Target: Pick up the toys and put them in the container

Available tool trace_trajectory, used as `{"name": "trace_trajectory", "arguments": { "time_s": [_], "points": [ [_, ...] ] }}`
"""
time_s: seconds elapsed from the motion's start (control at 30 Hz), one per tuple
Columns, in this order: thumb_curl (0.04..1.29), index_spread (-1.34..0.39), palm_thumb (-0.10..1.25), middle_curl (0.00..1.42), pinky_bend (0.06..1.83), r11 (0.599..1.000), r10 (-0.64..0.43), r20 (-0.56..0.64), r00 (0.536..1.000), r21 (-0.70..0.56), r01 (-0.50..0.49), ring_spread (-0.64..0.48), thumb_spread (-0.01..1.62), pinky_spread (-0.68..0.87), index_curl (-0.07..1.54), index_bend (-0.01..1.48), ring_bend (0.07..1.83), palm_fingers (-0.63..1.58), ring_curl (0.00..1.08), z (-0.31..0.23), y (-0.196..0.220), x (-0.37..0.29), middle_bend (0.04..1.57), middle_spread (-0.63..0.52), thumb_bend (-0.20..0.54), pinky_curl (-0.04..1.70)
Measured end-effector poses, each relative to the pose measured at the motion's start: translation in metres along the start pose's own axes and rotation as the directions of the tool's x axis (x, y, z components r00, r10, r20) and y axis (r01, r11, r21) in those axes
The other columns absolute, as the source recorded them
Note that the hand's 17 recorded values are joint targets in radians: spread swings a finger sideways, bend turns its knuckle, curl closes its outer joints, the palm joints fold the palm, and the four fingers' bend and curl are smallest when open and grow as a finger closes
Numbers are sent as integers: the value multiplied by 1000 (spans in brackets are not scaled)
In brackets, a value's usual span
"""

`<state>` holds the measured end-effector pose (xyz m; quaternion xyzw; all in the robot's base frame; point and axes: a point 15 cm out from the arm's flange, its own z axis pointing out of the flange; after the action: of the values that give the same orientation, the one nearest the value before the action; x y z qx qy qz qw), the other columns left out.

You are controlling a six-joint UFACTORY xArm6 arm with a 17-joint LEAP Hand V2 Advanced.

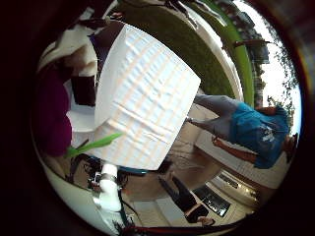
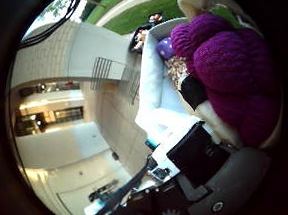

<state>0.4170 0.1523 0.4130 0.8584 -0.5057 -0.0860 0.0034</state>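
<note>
One purple knitted toy [image 2: 237,69] against robot hand [image 2: 200,157]

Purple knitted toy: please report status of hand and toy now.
Right hand: fingers shut on purple knitted toy. Toy close against palm, above white fabric box. Container seen in both views. Nothing blocking.

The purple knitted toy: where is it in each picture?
Little finger side view: the purple knitted toy shows at the picture's edge, beside the white fabric box.
Thumb side view: it fills a big part, close to the palm.
Shared landmark: the green lawn outside.
</note>
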Motion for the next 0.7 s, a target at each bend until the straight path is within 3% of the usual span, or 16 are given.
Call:
{"name": "trace_trajectory", "arguments": {
  "time_s": [0.3,0.43,0.5,0.57,0.63,0.7],
  "points": [
    [692,-782,894,1041,1743,999,-45,14,999,-25,45,-146,1154,120,1386,704,1570,647,878,49,-48,-44,1386,-208,-31,795],
    [653,-771,858,985,1641,998,-53,27,998,-27,53,-98,1171,162,1359,667,1518,691,823,64,-61,-50,1326,-179,-29,759],
    [629,-748,838,905,1556,998,-50,48,998,-45,52,-46,1176,206,1300,587,1410,596,764,74,-65,-52,1197,-148,-32,727],
    [612,-703,829,837,1533,997,-51,54,997,-63,54,10,1176,239,1248,463,1315,202,741,81,-65,-54,985,-131,-30,734],
    [595,-649,820,700,1388,993,-59,60,997,-101,64,116,1165,309,1128,365,1027,-294,643,94,-65,-57,696,-65,-30,683],
    [585,-619,819,612,1290,988,-63,69,996,-138,72,171,1162,347,1035,289,843,-317,540,102,-59,-54,544,-26,-27,608]
  ]
}}
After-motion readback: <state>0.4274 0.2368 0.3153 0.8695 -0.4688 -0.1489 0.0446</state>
